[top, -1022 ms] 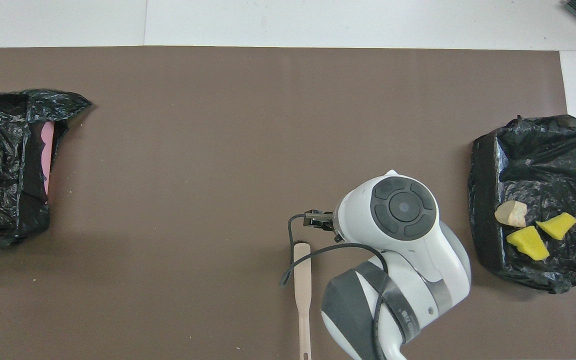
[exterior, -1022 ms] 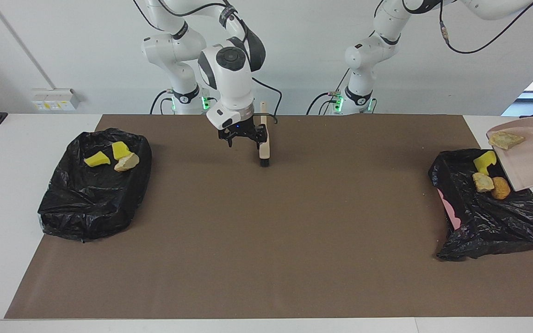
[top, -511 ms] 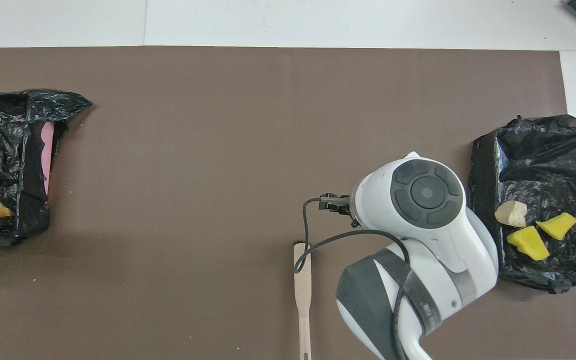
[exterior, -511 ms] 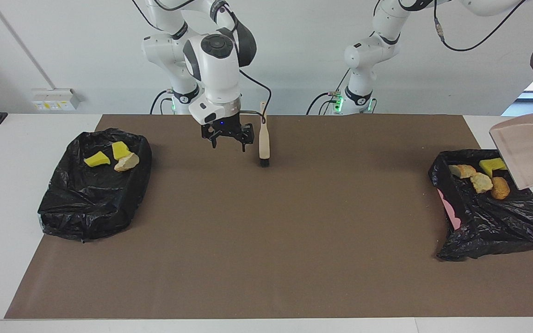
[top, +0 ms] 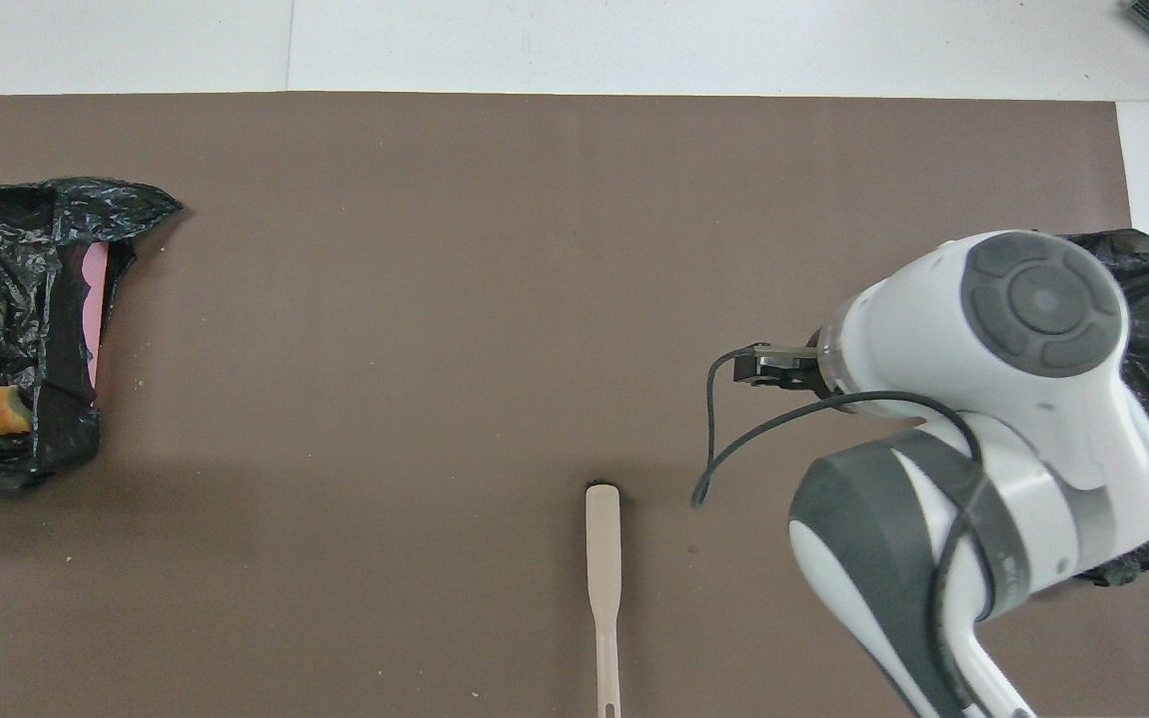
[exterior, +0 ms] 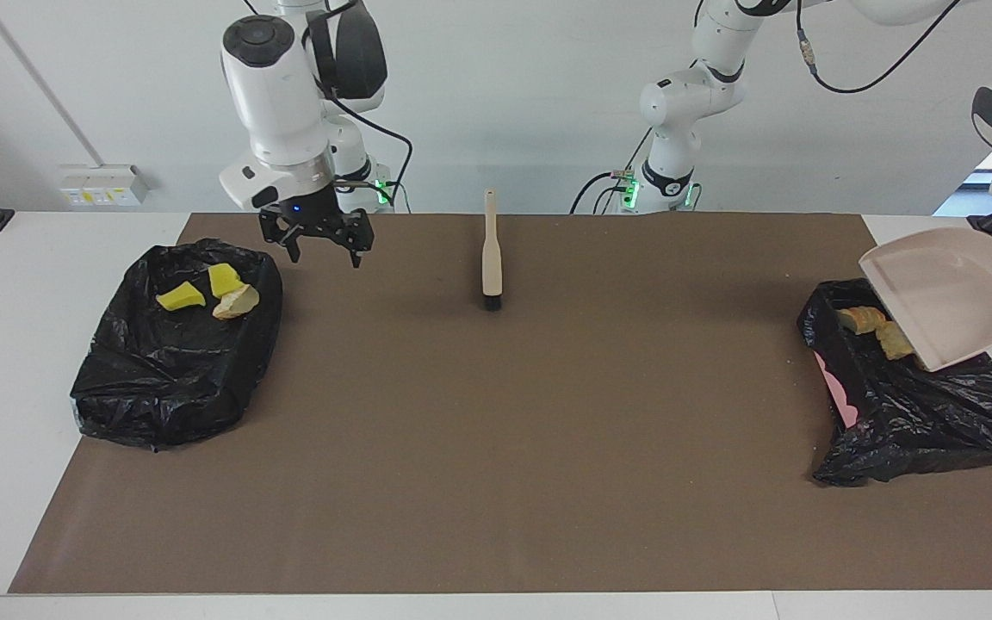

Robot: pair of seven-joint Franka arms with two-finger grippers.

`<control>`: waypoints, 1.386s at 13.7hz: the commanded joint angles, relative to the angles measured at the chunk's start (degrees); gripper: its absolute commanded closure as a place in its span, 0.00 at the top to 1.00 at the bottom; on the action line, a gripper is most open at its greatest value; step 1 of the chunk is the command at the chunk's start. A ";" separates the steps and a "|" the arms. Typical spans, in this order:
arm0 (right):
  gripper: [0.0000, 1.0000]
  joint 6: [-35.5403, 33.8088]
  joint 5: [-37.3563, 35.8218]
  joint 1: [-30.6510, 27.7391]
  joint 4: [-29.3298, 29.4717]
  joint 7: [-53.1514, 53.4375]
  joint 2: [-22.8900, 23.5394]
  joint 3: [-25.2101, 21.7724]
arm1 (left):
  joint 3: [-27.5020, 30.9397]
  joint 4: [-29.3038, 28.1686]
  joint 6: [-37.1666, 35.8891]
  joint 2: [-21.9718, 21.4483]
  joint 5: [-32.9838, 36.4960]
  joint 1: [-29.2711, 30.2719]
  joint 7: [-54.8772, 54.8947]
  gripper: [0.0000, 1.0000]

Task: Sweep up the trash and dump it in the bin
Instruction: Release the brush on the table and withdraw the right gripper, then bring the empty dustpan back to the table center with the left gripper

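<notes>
Over the bin (exterior: 909,405) at three o'clock, the dustpan (exterior: 948,297), clamped in the unseen left gripper, has been emptied of trash (exterior: 862,319), while the spread-fingered right gripper (exterior: 317,234) has been withdrawn from the brush (exterior: 490,258).

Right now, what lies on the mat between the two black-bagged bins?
Only the brush, on the brown mat between the bins; facing view shows it.

This looks like a robotics lab. Two white robot arms (exterior: 289,95) are bolted at the edge of a white table (exterior: 22,284) covered by a brown mat (exterior: 496,448), with loose cables (exterior: 858,82) running along them. The bare white wall (exterior: 530,103) carries a socket strip (exterior: 102,184).
</notes>
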 commanded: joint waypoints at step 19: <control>1.00 -10.89 -0.93 0.23 12.11 -15.08 -1.08 -12.67 | 0.55 -11.27 5.03 4.80 -37.68 -44.97 -106.49 0.00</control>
